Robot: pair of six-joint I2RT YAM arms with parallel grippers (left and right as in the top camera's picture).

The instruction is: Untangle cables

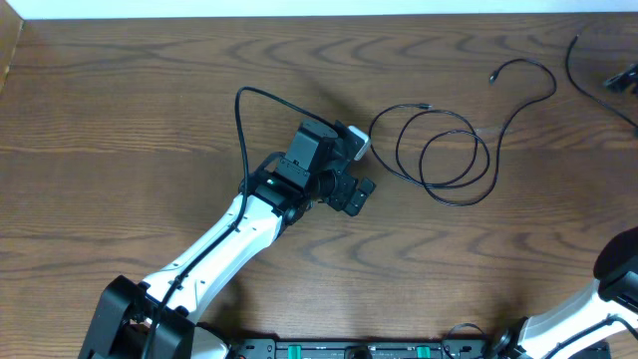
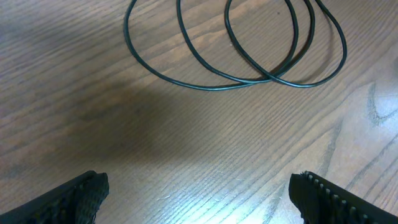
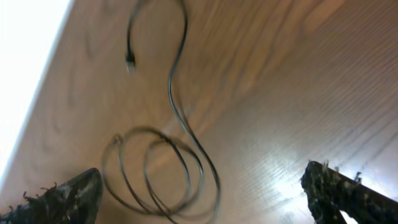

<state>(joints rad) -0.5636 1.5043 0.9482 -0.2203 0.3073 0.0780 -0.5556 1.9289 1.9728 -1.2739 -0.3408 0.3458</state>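
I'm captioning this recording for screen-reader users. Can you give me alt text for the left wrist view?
A thin black cable lies in loose overlapping loops on a brown wood-grain table, across the top of the frame. The left end effector is open, with its two black ribbed fingers at the bottom corners, well apart from the cable.

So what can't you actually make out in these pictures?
Black cable: loops cut off by the top edge in the left wrist view; blurred in the right wrist view.
Right tool: partly outside the overhead frame, upper right.
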